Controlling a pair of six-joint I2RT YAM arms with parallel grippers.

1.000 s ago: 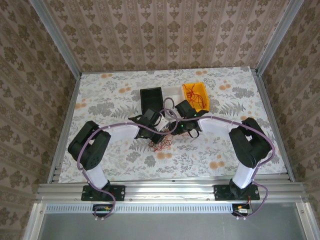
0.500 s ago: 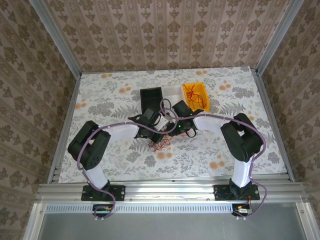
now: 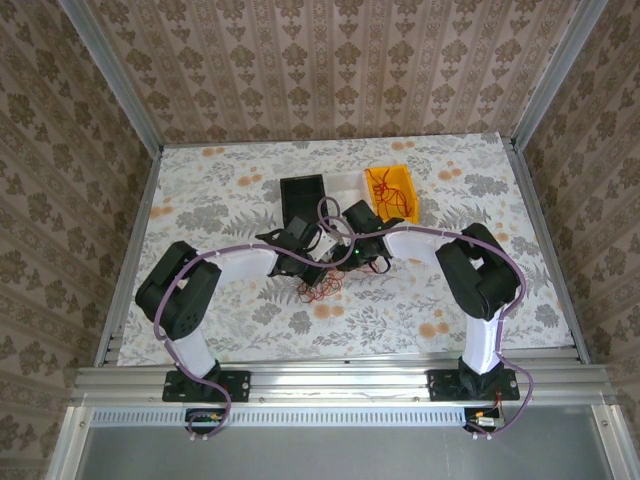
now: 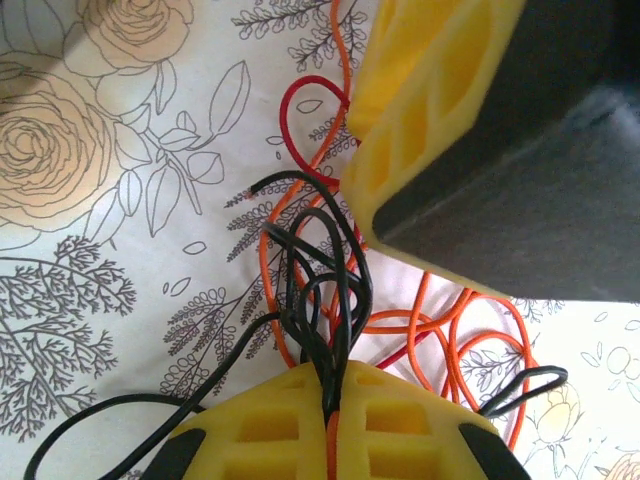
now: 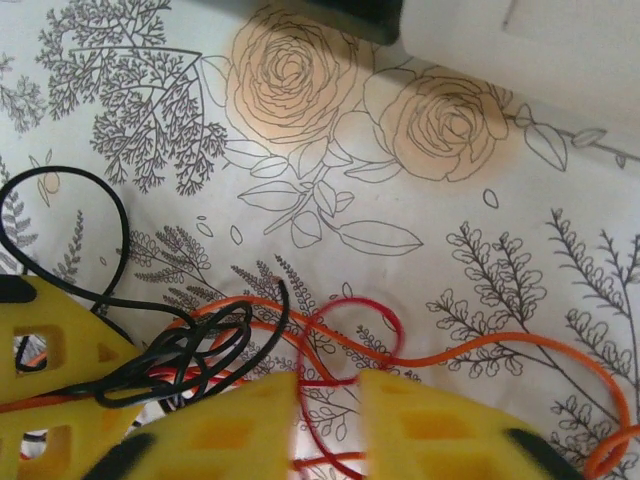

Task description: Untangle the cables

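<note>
The cables [image 3: 320, 285] lie as a small tangle of black, orange and red wires on the floral table, between the two grippers. My left gripper [image 4: 335, 375] is shut on a bunch of black wires [image 4: 320, 290] and one orange strand. My right gripper [image 5: 328, 385] is down on the table just right of it, its yellow jaws a narrow gap apart. A thin red wire [image 5: 385, 310] loops out of that gap, and neither jaw presses on it. An orange wire [image 5: 500, 345] trails off to the right. The right gripper's finger [image 4: 420, 120] stands close above the left jaws.
A yellow bin [image 3: 392, 193] with more red wires stands at the back right of the tangle. A black bin [image 3: 303, 200] and a white bin [image 3: 345, 185] stand behind the grippers. Both forearms converge over the table's middle; purple cables run along them.
The right arm has come down a little beside the tangle, and its jaws have narrowed around the red wire. The left gripper has stayed shut and still.
</note>
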